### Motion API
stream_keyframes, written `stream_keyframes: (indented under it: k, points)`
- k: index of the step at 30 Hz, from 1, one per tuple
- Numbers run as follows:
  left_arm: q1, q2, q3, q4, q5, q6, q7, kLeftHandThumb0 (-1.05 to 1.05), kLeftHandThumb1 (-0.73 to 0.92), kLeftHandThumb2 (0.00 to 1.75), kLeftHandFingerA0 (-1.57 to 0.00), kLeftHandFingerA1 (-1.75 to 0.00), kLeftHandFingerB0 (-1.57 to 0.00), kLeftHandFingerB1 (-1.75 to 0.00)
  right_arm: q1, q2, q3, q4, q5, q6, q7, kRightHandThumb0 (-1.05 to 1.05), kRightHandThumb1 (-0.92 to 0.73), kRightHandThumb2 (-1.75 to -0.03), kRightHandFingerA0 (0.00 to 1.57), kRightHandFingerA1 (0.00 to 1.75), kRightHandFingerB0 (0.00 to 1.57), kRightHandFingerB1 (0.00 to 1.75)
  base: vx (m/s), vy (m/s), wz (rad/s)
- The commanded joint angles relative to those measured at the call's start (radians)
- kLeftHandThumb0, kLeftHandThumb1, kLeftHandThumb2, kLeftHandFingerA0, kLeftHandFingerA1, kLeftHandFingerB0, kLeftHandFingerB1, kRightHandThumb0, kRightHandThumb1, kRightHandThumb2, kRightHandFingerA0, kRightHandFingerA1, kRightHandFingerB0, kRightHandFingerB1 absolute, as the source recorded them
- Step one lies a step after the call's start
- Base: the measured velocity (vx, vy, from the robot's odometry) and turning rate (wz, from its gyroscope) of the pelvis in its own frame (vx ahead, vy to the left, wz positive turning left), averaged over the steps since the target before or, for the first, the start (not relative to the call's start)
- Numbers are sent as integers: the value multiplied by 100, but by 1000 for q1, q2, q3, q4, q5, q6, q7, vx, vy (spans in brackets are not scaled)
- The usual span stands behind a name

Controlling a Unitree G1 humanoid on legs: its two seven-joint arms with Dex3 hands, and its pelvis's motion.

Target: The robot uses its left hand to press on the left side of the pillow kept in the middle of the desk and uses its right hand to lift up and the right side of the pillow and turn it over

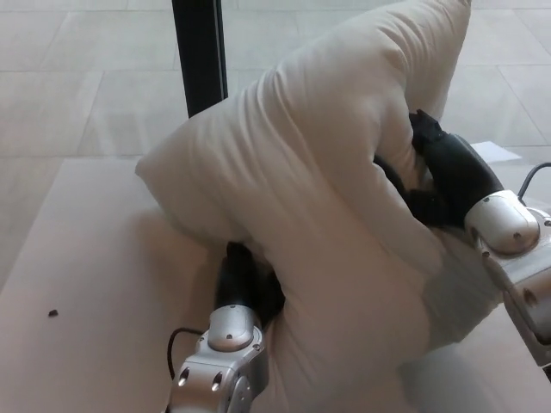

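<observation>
A big white pillow (310,198) stands tilted up on the pale desk (95,284), folded over toward the left. My right hand (422,176) grips the raised right side, its black fingers sunk into the fabric. My left hand (245,275) is tucked under the pillow's lower left fold, pressing there; only its fingertips are hidden by the pillow, so its black fingers show.
A black vertical post (200,56) stands behind the desk at the upper left. A small dark speck (53,312) lies on the desk near the left edge. Tiled floor lies beyond the desk.
</observation>
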Motion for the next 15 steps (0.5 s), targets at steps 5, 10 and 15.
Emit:
stream_keyframes:
  k: [5,10,15]
  points:
    - [134,-234,-196,171,-48,23,-148,-100,59,92,-15,-46,0,0,120,242,525,53,-35,-51,327,-103,-61,-105,57,104,4,49,0,0,0]
    - [151,-229,-205,172,-45,20,-145,-98,58,91,-17,-46,0,-1,127,232,538,45,-47,-51,343,-105,-64,-106,19,77,5,49,0,0,0]
    - [138,-239,-189,205,-46,11,-134,-88,49,83,-7,-43,0,0,118,221,562,68,-71,-93,368,-105,-61,-101,3,60,2,50,0,0,0]
